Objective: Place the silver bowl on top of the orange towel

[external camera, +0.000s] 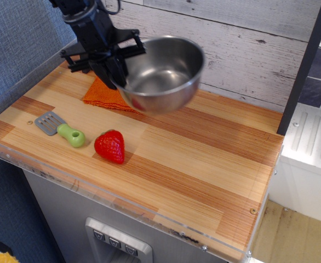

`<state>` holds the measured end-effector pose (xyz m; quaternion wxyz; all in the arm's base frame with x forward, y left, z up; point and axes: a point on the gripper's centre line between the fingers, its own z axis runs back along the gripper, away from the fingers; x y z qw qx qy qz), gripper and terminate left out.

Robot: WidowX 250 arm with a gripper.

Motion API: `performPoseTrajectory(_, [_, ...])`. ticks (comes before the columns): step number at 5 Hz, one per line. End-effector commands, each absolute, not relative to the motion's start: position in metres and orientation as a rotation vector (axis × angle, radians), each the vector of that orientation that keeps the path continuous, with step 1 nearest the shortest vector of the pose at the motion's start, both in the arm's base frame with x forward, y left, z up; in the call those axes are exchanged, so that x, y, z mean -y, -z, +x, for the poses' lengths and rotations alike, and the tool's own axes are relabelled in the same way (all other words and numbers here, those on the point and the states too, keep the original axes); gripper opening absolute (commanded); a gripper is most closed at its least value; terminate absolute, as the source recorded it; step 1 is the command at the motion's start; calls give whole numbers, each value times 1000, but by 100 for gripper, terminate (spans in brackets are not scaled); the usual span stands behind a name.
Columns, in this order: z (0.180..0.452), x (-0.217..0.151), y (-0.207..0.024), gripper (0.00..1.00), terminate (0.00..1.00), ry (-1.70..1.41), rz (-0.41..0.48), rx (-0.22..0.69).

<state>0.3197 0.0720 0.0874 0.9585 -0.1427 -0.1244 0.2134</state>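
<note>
Striped wooden tabletop point(204, 164) carries everything; the landmark is the small bright orange nubby towel point(101, 94) lying flat at the tabletop's back left, near the whitewashed plank wall. Large shiny stainless-steel bowl point(160, 74) is off the tabletop, carried in the air and tilted, mouth facing up and somewhat toward the camera. It hangs just right of the orange towel, its lower left side overlapping the towel's right edge in this view; whether it is truly above the cloth or only in front of it cannot be told from one angle. Black robot hand point(115, 70) is clamped on the bowl's left rim, one finger inside, one outside, and sits over the towel's right part. So the bowl extends rightward from the hand, away from the towel. Judgement: the bowl's centre needs to go left and slightly back before lowering, and level out. Red toy strawberry point(110, 146) lies in front of the towel, well apart. Grey spatula with green handle point(59, 127) lies front-left of the towel, clear of the path.
</note>
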Motion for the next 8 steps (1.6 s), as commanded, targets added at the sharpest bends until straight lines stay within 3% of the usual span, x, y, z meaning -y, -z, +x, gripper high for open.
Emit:
performPoseTrajectory(1, [341,-127,-95,0,0,-537,-235,291])
performPoseTrajectory(3, [350,-153,-83,0,0,-615,-173,275])
performPoseTrajectory(7, [363,-144,-52,0,0,-612,-175,213])
performPoseTrajectory(8, [361,-144,-54,100,0,-649,-176,189])
